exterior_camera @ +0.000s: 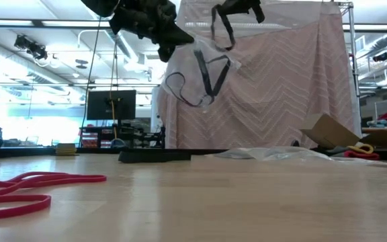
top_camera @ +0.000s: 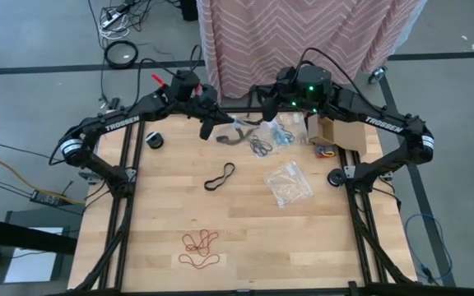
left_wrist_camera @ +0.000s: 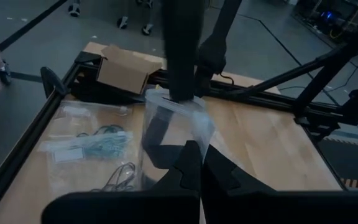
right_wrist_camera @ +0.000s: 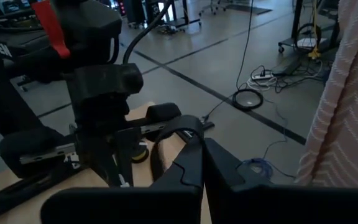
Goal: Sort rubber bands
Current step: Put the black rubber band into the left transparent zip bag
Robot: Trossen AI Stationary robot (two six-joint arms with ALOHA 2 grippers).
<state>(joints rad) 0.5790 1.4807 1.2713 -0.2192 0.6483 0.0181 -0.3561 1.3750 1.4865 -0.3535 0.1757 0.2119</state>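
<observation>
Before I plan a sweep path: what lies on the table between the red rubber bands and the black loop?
Nothing: in the high view the wood between the red rubber bands and the black loop is bare.

A cardboard box [top_camera: 336, 130] is sitting open at the far right of the wooden table [top_camera: 245, 238], with clear plastic bags [top_camera: 288, 182] lying nearby. A pink chevron-patterned cloth [top_camera: 303, 33] is hanging behind the table. A coiled black cable [top_camera: 122, 53] is lying on the grey floor beyond.
</observation>
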